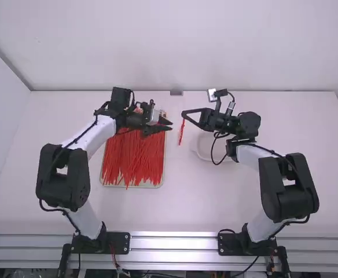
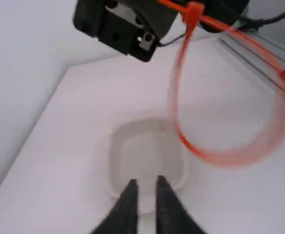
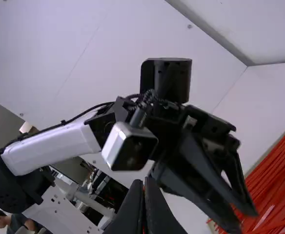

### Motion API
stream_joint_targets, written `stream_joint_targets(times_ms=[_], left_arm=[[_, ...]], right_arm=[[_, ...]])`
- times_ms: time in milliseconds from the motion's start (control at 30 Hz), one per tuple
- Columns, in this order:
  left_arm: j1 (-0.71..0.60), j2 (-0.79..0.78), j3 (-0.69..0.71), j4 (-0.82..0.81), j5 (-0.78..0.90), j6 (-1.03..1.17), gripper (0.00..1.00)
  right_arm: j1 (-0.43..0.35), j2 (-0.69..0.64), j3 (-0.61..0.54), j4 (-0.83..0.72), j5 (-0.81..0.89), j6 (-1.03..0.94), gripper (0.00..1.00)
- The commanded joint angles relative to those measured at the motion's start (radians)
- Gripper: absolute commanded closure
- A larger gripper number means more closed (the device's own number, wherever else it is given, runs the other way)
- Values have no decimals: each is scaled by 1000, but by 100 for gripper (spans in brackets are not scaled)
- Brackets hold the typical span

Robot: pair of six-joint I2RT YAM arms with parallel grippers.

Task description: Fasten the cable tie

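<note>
Left gripper (image 2: 146, 181) fingers narrowly parted, empty, pointed toward white dish (image 2: 114, 151); I see right gripper (image 1: 184, 117) clamped on looped red cable tie (image 2: 230, 157); spare ties (image 1: 134, 159) under left arm.

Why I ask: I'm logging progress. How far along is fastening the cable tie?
Done: the cable tie looks threaded through its head, forming a closed but wide loop. In hand: the right tool grips it near the head, near the white dish; the left tool hangs open, apart from it. Left: probably pulling the loop tighter, then setting it down. Many loose ties lie on the tray.
</note>
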State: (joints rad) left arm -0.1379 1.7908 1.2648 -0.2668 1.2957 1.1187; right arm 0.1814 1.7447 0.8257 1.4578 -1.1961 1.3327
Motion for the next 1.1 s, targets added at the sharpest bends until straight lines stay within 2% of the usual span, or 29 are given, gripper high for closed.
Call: stream_joint_targets(times_ms=[0,33,133,233,333,633,1067], left_arm=[[7,-44,-6,11,82,-31,70],[3,-45,-6,17,85,-30,64],[-14,-45,-6,42,97,-31,58],[-29,-45,-6,63,127,-31,55],[-41,-47,-6,99,146,-36,56],[-46,-47,-6,323,190,-287,64],[-112,-47,-7,325,136,-285,63]], right_arm=[[3,-5,27,9,-11,3,100],[3,-5,27,9,-11,3,100],[3,-5,27,9,-11,4,100],[3,-5,27,9,-10,6,100],[3,-5,27,9,-8,5,100],[3,-5,27,9,-8,3,100],[3,-5,27,9,-3,3,100]])
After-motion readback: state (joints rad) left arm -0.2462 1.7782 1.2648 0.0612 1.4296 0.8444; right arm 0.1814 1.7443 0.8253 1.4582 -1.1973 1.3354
